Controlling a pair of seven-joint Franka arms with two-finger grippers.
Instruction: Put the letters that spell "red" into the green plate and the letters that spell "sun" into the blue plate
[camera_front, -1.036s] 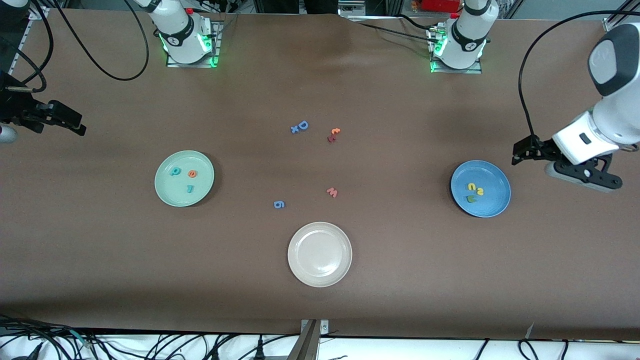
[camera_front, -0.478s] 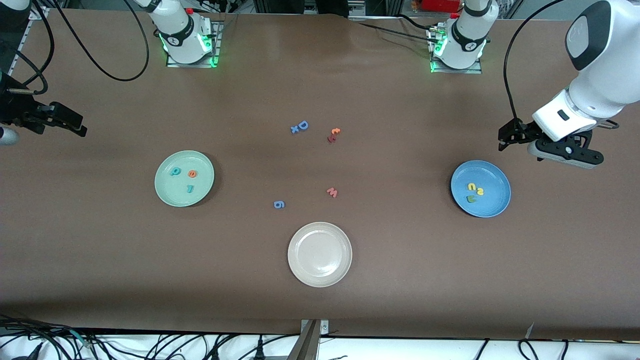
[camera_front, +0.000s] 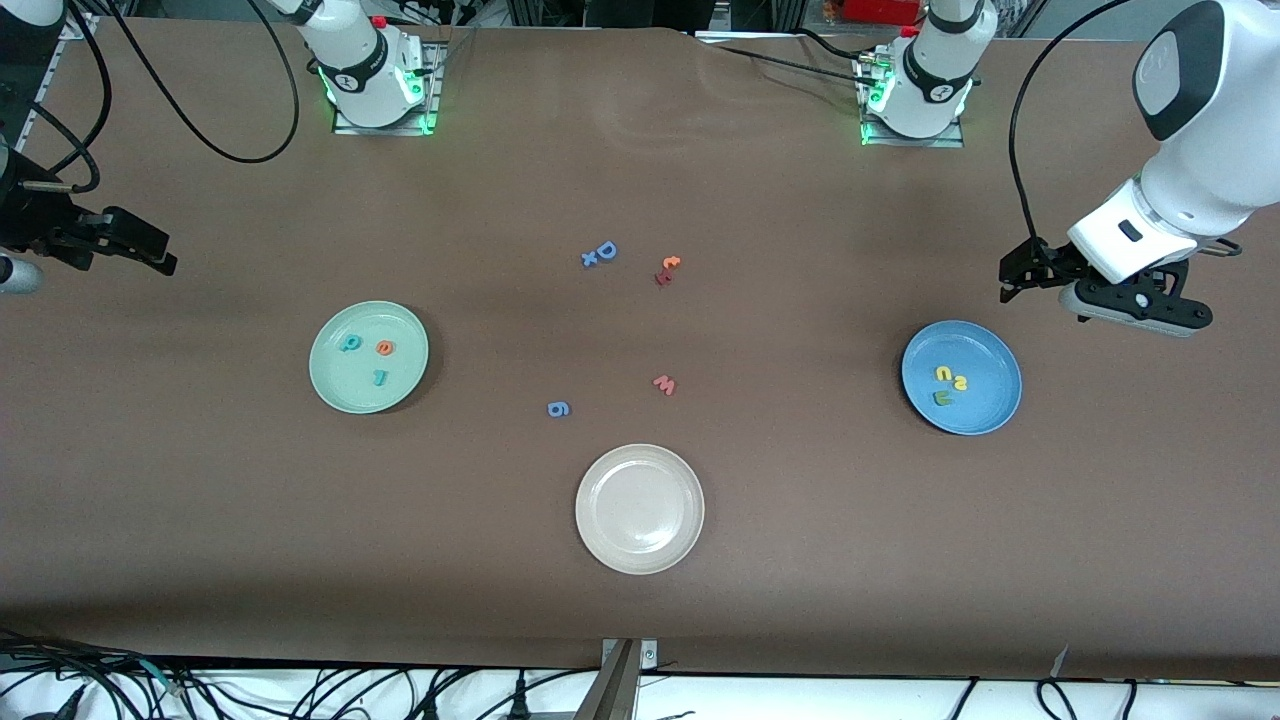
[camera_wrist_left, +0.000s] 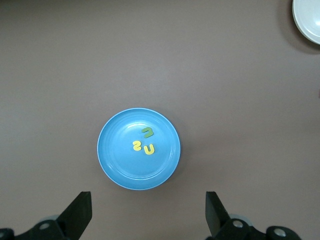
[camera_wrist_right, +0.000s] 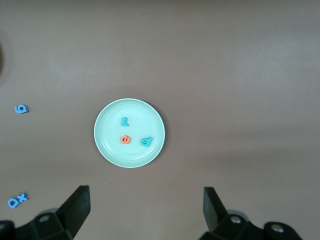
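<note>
I am seeing the round pale mint-green shallow plate (camera_front: 369, 357) lying flat toward the right arm's end of the table, carrying three tiny foam letters apart from one another: an orange "e" (camera_front: 384, 348), a teal "d"/"p" shape (camera_front: 350, 343), a small teal "r" (camera_front: 379, 377). The round medium-blue shallow plate (camera_front: 961, 377) is sitting toward the left arm's end, holding a yellow "s" (camera_front: 960, 382), a yellow "u"/"n" shape (camera_front: 943, 373) and a green "u"/"n" shape (camera_front: 942, 397), clustered close together.

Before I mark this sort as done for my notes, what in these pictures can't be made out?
- Red-orange letters, front view: too small and overlapping to read.
- Beige-white plate, left wrist view: cut off by the picture's edge.
- Right tool, front view: partly cut by the picture's edge; its wrist view shows it open.
- Blue "D", right wrist view: small, near the edge.
</note>
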